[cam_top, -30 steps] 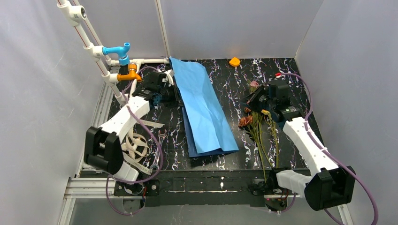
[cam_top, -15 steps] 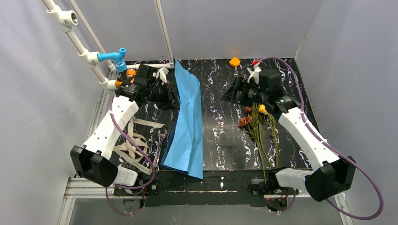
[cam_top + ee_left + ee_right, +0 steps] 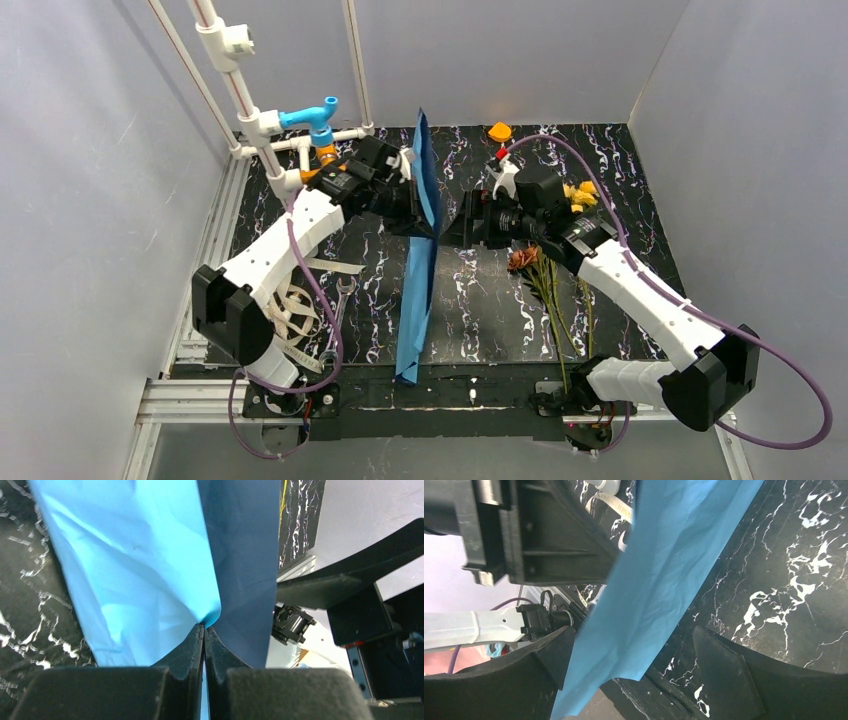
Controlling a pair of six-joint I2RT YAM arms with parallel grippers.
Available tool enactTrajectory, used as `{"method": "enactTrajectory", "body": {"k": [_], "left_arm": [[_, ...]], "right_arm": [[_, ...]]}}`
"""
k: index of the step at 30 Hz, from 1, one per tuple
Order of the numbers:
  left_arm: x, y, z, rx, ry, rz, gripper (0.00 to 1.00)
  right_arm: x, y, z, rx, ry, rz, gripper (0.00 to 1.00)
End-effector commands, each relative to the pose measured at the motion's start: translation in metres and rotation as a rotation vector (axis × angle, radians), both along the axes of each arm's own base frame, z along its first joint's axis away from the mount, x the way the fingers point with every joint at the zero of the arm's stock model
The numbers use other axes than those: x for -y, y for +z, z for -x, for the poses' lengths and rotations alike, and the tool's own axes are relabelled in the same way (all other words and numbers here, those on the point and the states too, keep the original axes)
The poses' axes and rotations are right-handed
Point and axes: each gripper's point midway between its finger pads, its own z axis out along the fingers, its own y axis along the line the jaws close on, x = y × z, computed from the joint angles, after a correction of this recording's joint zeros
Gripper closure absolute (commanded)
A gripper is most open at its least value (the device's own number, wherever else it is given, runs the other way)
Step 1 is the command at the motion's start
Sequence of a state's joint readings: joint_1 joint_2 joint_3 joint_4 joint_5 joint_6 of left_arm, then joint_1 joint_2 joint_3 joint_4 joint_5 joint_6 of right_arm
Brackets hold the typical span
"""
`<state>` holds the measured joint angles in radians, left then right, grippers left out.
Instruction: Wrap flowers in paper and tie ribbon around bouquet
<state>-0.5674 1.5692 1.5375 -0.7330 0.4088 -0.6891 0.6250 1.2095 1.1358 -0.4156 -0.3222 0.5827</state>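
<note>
Thin light blue paper sheet (image 3: 418, 290) hanging up on edge!
Your left jaws are clenched on its fold; your right jaws gape wide, gripping nothing, just right of it. Dried yellow-and-brown roses (image 3: 523, 259) lie on the table (image 3: 620, 180) further right.

grey walls (image 3: 500, 50), black marbled tabletop (image 3: 480, 300)
</note>
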Motion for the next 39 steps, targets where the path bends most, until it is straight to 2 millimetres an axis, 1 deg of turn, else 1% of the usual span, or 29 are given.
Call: {"method": "enactTrajectory", "body": {"k": [1, 4, 7, 9, 10, 11, 12, 13, 16, 19, 22, 25, 27, 29, 32, 35, 37, 39], "left_arm": [[0.025, 0.037, -0.023, 0.215, -0.042, 0.065, 1.00], [0.029, 0.029, -0.026, 0.210, -0.045, 0.058, 1.00], [0.029, 0.021, -0.028, 0.208, -0.049, 0.048, 1.00], [0.029, 0.014, -0.028, 0.204, -0.057, 0.040, 1.00], [0.028, 0.010, -0.028, 0.204, -0.058, 0.033, 1.00], [0.027, 0.005, -0.028, 0.203, -0.059, 0.023, 1.00], [0.026, 0.002, -0.027, 0.206, -0.059, 0.017, 1.00], [0.024, -0.002, -0.027, 0.209, -0.063, 0.012, 1.00], [0.021, -0.015, -0.025, 0.216, -0.084, -0.016, 1.00], [0.013, -0.027, -0.023, 0.213, -0.069, -0.046, 1.00], [0.010, -0.040, -0.020, 0.204, -0.033, -0.034, 1.00], [0.009, -0.059, -0.014, 0.167, 0.031, 0.005, 1.00], [0.007, -0.074, -0.007, 0.134, 0.074, 0.033, 1.00], [0.004, -0.089, 0.001, 0.107, 0.099, 0.050, 1.00], [-0.009, -0.106, 0.014, 0.087, 0.120, 0.025, 1.00], [-0.034, -0.121, 0.021, 0.095, 0.125, -0.085, 1.00], [-0.056, -0.127, 0.015, 0.096, 0.139, -0.150, 1.00], [-0.076, -0.131, 0.004, 0.077, 0.177, -0.161, 1.00]], "right_arm": [[-0.004, 0.009, -0.001, 0.034, -0.021, -0.027, 0.02], [-0.002, 0.007, -0.002, 0.036, -0.037, -0.021, 0.02], [0.000, -0.001, -0.005, 0.022, -0.062, -0.003, 0.02], [0.002, -0.009, -0.007, 0.010, -0.077, 0.016, 0.06], [0.003, -0.013, -0.008, 0.004, -0.087, 0.028, 0.13], [0.005, -0.018, -0.009, -0.001, -0.095, 0.039, 0.16], [0.006, -0.021, -0.010, -0.004, -0.102, 0.048, 0.21], [0.007, -0.026, -0.011, -0.007, -0.110, 0.059, 0.32], [0.008, -0.036, -0.013, -0.024, -0.115, 0.080, 0.53], [0.007, -0.043, -0.012, -0.033, -0.108, 0.087, 0.69], [0.007, -0.049, -0.013, -0.036, -0.108, 0.094, 0.86], [0.007, -0.056, -0.013, -0.044, -0.104, 0.105, 0.98], [0.009, -0.059, -0.014, -0.038, -0.105, 0.128, 0.99], [0.024, -0.061, -0.022, -0.005, -0.153, 0.207, 0.99], [0.072, -0.060, -0.041, 0.070, -0.311, 0.420, 0.99], [0.120, -0.060, -0.055, 0.078, -0.433, 0.531, 0.99], [0.148, -0.069, -0.061, 0.033, -0.487, 0.536, 0.99], [0.164, -0.082, -0.061, -0.026, -0.508, 0.506, 0.99]]}}
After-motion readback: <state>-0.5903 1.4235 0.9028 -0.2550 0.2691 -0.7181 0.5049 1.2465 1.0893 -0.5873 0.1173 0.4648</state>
